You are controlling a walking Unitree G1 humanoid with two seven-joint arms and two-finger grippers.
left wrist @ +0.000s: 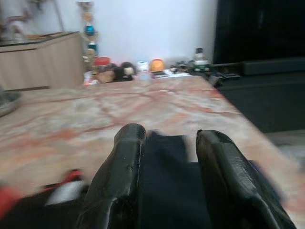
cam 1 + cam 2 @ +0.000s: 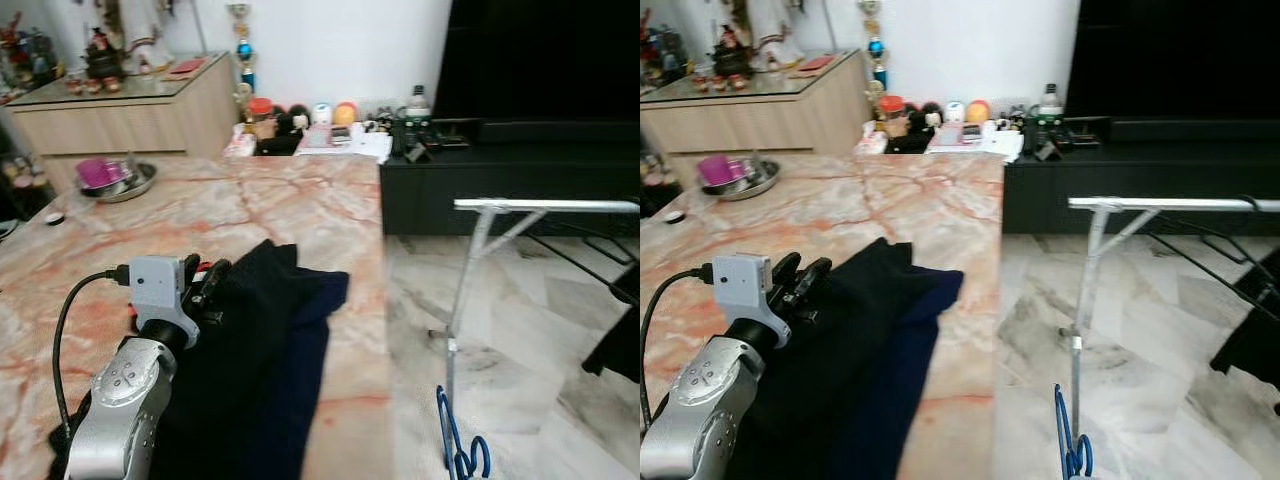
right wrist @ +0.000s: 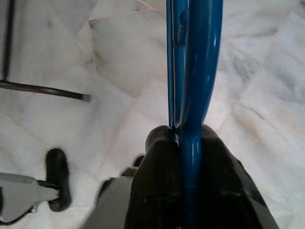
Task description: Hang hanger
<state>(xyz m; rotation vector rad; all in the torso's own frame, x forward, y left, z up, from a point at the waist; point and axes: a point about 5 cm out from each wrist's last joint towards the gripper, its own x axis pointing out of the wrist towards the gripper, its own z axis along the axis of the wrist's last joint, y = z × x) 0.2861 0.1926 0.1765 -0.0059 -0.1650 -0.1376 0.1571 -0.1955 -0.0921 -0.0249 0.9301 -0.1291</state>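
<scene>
The right gripper [image 3: 183, 143] is clamped on the blue plastic hanger [image 3: 193, 71], low beside the silver metal drying rack [image 2: 545, 206]; hanging it remains undone. The left gripper [image 1: 167, 152], fingers apart, hovers over dark folded cloth [image 2: 260, 340].

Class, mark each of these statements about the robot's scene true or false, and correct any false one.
1. The right claw grips a blue hanger. True.
2. The dark garment lies on the floor. False: it lies on the marble table.
3. The left claw is open over the dark garment. True.
4. The blue hanger already hangs on the metal drying rack. False: it is low beside the rack, in the right claw.
5. A metal bowl sits on the table. True.
</scene>
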